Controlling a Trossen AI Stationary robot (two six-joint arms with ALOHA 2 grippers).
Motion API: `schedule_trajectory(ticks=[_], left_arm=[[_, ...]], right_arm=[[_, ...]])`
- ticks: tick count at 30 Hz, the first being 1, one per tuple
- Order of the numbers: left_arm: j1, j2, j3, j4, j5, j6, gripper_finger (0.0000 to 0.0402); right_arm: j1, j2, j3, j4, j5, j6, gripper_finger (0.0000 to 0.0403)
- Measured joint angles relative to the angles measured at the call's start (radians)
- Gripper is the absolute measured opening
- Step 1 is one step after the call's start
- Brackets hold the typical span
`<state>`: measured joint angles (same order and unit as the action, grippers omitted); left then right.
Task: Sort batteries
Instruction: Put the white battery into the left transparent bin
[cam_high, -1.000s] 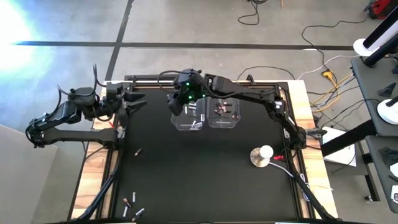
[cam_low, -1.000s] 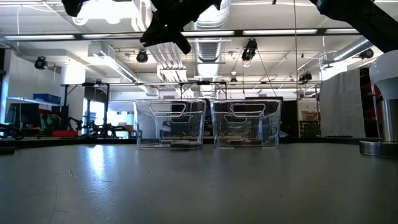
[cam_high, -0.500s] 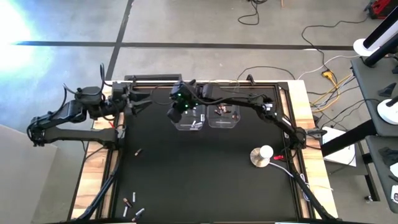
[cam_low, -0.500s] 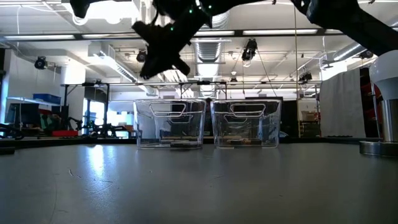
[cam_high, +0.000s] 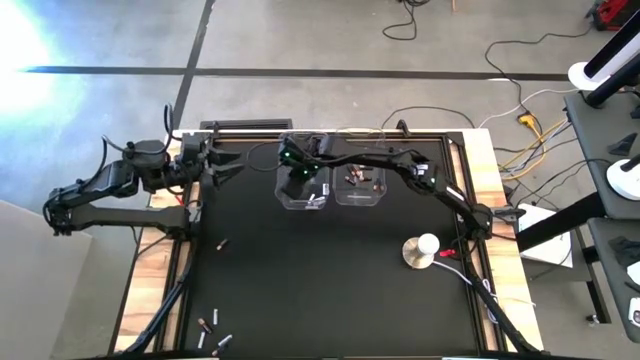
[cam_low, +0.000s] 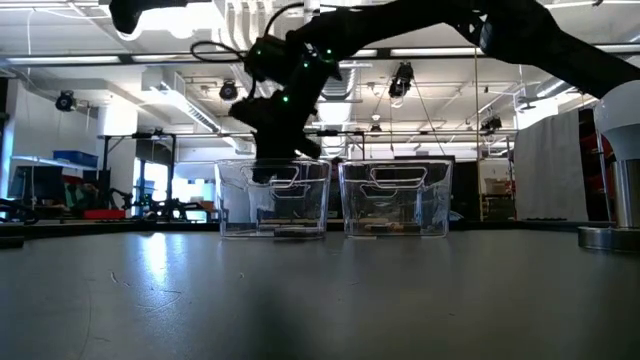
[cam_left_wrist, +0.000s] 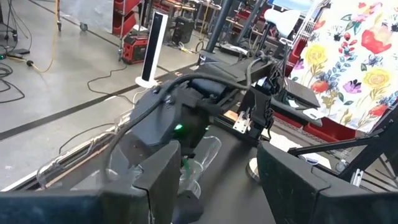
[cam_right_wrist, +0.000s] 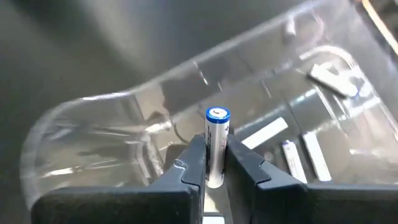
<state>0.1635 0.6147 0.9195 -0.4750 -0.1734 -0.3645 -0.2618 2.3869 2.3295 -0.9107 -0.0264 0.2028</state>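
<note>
Right wrist view: right end effector (cam_right_wrist: 212, 163) grips one white battery (cam_right_wrist: 216, 144) upright over the clear bin (cam_right_wrist: 93, 137); left end effector (cam_left_wrist: 211, 168) stands open near the desk's (cam_high: 330, 280) far left corner.

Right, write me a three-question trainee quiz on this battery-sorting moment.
1. True or false: the right gripper is shut on a silvery-white battery.
2. Over which bin does that gripper hang? A) left clear bin B) right clear bin C) neither
3. Fill in: the left gripper waits by the table's ____ edge, fingers open.

Key:
1. True; the right wrist view shows the battery upright between the fingers.
2. A; that bin already holds silvery-white batteries.
3. Left.
</note>
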Motion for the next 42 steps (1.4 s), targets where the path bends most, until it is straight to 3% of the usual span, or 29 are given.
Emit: schedule_trajectory(ticks=[22,29,42], left_arm=[[0.0,0.052,0.0,-0.006,0.0,0.01,0.019],[0.0,0.05,0.0,-0.017,0.0,0.008,0.019],[0.0,0.051,0.0,-0.053,0.0,0.008,0.019]], right_arm=[[-0.044,0.083,-0.007,-0.02,-0.007,-0.15,0.0029],[-0.045,0.086,-0.014,-0.034,-0.007,-0.278,0.0029],[-0.054,0.08,-0.103,-0.045,-0.017,-0.293,0.0029]])
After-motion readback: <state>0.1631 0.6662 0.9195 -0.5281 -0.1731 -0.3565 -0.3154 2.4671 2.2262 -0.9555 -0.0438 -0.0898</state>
